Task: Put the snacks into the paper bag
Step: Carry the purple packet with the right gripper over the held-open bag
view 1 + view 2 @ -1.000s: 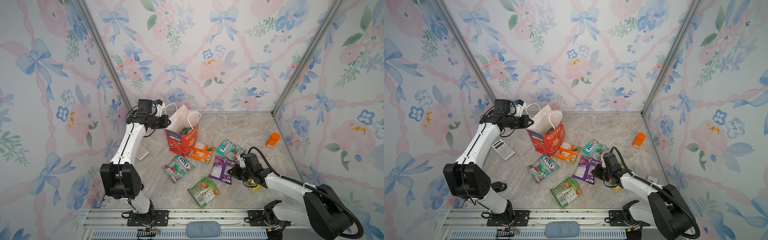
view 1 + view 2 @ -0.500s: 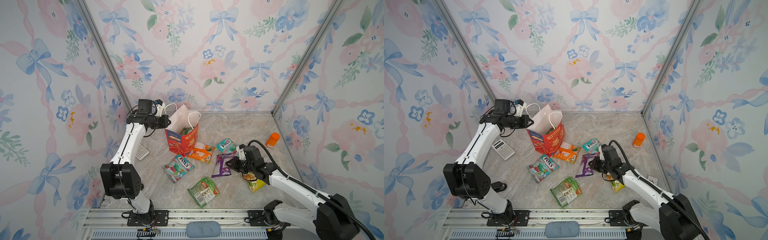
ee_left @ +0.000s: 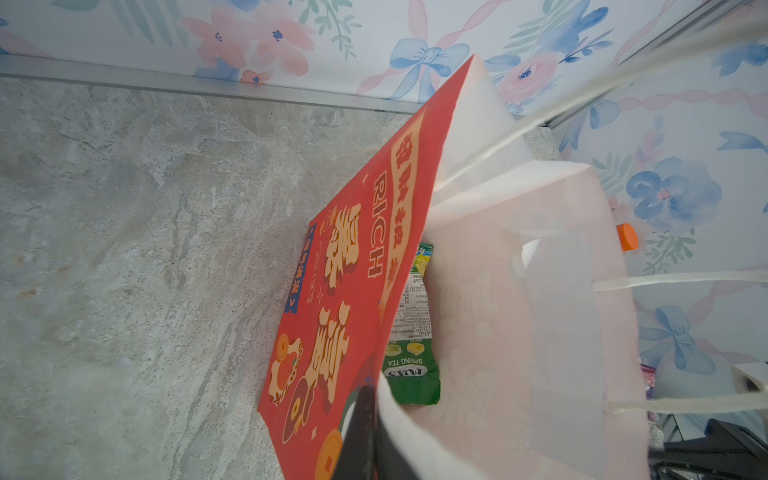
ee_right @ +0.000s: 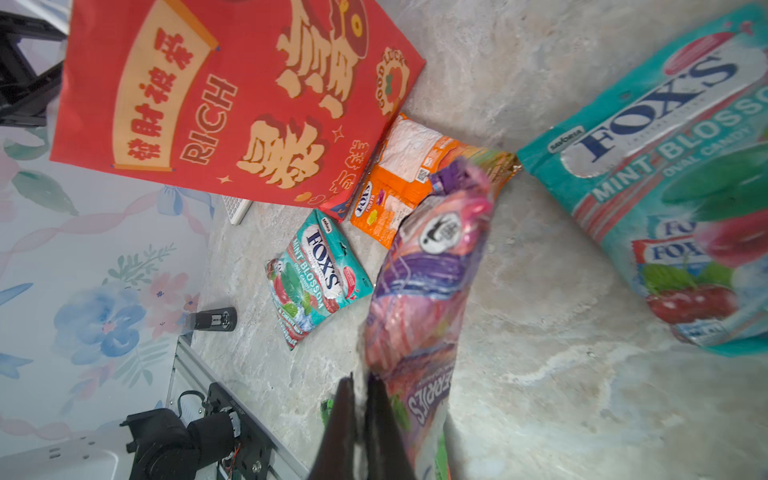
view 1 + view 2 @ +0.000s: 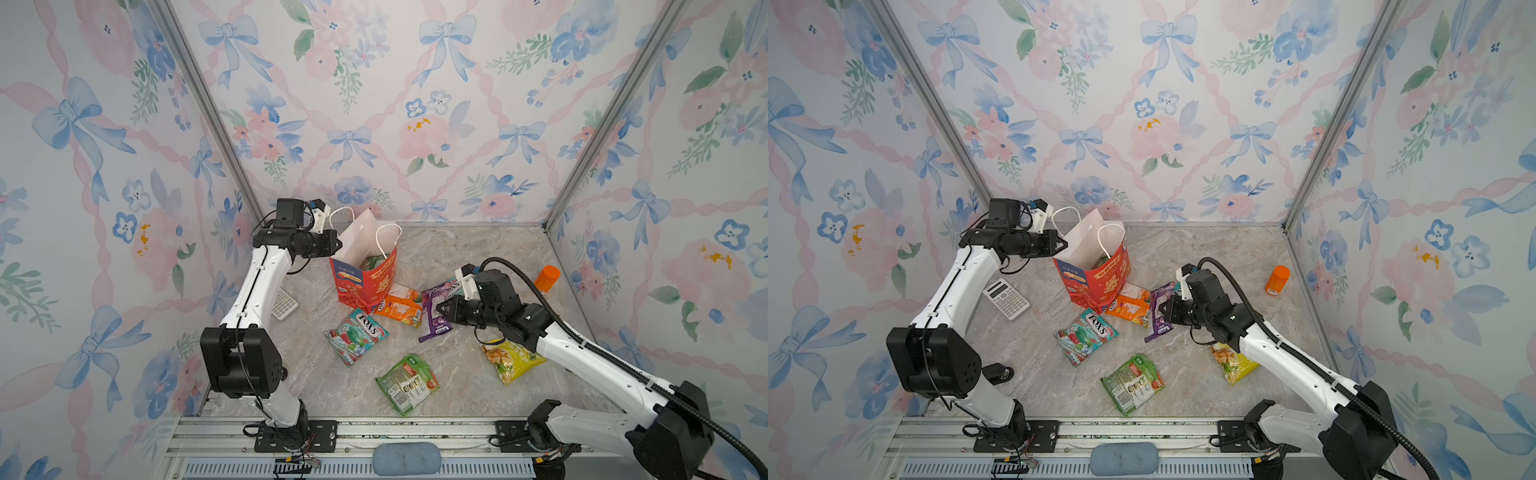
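Purple packet (image 5: 431, 305): pinched by one edge in clamped right jaws, raised near the bag (image 5: 361, 286), whose rim the closed left jaws hold open; best lifted clear above that rim, centred over the mouth, then released.

Colours: paper bag (image 5: 361, 286) was red w/ gold + blue print, white inside. Teal pkt (image 5: 356, 334), purple pkt (image 5: 432, 322), orange pkt (image 5: 399, 308), green pkt (image 5: 407, 382), yellow pkt (image 5: 512, 359). Orange bottle (image 5: 546, 279), white calc (image 5: 1006, 298). The worktop (image 5: 457, 257) was grey marble, the walls (image 5: 374, 124) pastel floral w/ blue bows.
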### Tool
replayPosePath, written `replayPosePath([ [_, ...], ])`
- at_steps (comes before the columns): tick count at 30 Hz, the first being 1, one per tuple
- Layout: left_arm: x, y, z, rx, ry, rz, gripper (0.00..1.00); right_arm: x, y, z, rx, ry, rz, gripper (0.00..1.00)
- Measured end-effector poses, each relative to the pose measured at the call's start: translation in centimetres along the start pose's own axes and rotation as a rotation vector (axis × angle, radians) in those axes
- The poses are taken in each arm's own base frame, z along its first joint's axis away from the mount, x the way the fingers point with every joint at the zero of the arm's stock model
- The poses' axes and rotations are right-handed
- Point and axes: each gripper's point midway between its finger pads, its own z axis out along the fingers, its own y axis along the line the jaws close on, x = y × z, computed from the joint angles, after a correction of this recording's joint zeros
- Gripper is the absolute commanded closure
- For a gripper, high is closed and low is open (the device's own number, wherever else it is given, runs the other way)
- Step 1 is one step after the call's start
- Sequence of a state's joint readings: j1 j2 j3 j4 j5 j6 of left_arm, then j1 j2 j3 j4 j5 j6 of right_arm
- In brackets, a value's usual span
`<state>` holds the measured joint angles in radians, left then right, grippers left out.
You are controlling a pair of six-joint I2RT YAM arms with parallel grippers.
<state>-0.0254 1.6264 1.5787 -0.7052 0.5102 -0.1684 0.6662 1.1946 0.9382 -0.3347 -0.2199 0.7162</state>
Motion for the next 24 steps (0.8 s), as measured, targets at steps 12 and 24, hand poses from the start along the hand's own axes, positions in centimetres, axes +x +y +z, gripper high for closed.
replayPosePath([
  [12,0.0,0.0,0.0,0.0,0.0,0.0,1.0,0.7,11.3,0.4,-0.185,0.052,-0.194,1.0],
  [24,0.0,0.0,0.0,0.0,-0.001,0.001,1.0,0.5,19.4,0.1,-0.344,0.053,-0.335,1.0],
])
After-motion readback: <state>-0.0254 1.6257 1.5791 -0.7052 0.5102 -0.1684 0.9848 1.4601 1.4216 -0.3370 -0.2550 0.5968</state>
